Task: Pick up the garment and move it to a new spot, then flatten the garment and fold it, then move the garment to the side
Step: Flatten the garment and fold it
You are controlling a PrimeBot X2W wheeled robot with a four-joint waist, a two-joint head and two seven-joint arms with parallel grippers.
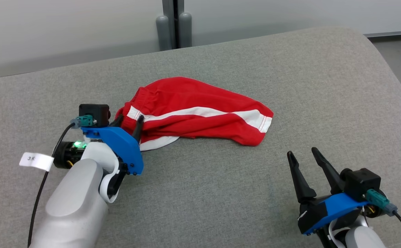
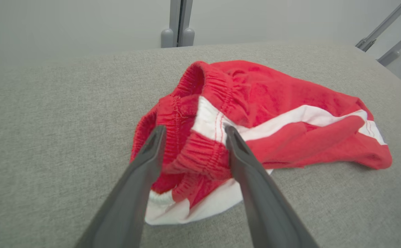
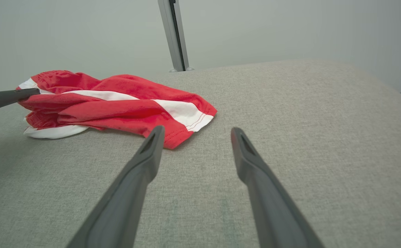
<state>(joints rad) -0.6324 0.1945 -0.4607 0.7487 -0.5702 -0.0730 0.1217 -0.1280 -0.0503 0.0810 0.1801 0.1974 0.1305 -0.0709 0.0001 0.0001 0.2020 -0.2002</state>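
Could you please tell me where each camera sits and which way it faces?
Head view: on the head, facing forward and down at crumpled red shorts with a white stripe on a grey fabric surface; left gripper, pale forearm, right gripper show.
Left wrist view: on left wrist, facing along its open fingers straddling the elastic waistband.
Right wrist view: on right wrist, facing across fabric toward the shorts' hem, between its open fingers.
Both wrist views share the shorts.

Bright, even diffuse light; soft shadow under garment; wrist views bowed at edges.
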